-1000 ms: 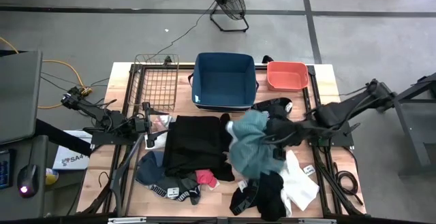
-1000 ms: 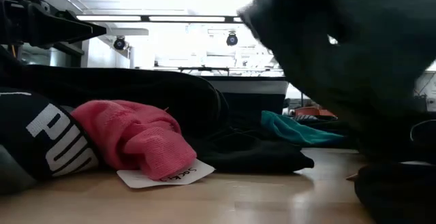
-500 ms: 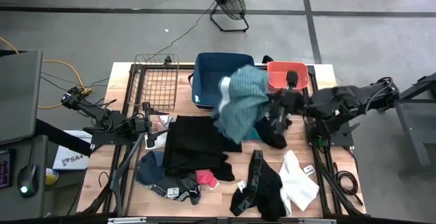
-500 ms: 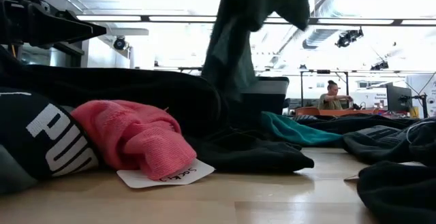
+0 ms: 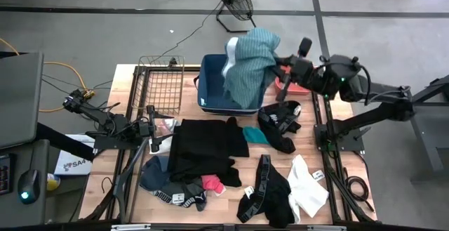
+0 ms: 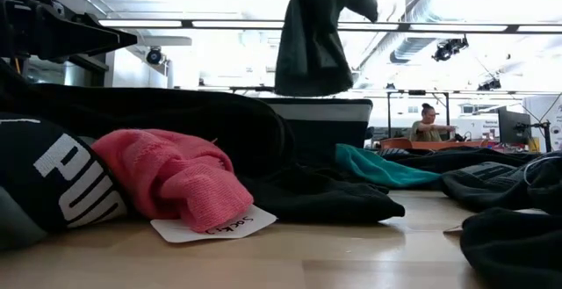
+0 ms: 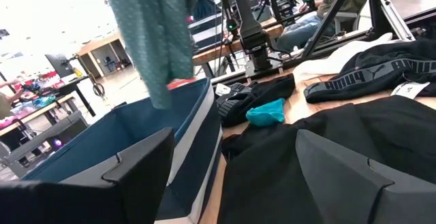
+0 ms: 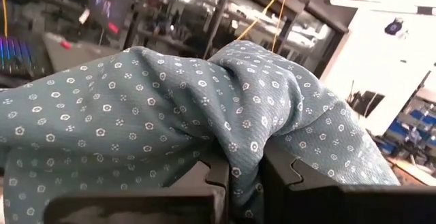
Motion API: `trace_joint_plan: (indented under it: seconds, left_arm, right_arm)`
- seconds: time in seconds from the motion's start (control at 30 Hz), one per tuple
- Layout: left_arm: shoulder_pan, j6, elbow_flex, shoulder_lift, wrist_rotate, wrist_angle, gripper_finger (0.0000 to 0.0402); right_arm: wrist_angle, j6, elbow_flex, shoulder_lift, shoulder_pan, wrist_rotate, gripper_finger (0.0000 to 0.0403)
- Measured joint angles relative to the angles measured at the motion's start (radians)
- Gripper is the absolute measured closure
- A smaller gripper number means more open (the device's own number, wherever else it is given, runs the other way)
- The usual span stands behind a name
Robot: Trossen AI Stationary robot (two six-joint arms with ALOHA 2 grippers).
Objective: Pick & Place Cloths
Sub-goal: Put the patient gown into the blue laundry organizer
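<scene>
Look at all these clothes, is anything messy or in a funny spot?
Most cloths lie scattered on the table, not in the blue bin. Oddest: a small white tag pokes out from under the pink cloth. The right tool, shut on the teal patterned cloth, holds it above the bin.

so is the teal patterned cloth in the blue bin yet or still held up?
Held, not in. The teal patterned cloth hangs from the shut right gripper above the blue bin; the low view shows its hem clear of the rim.
</scene>
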Motion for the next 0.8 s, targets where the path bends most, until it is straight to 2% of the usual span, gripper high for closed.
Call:
trace_joint_plan:
  seconds: [0.23,0.43,0.8]
  left_arm:
    - [0.000,0.000,0.000,0.000,0.000,0.000,0.0101]
    - [0.000,0.000,0.000,0.000,0.000,0.000,0.0101]
    - [0.000,0.000,0.000,0.000,0.000,0.000,0.0101]
  right_arm:
    - [0.023,0.006,0.000,0.014,-0.161,-0.146,0.0374]
    - [0.024,0.030,0.000,0.089,-0.268,-0.281,0.0374]
    - [0.032,0.044,-0.002,0.314,-0.360,-0.278,0.0374]
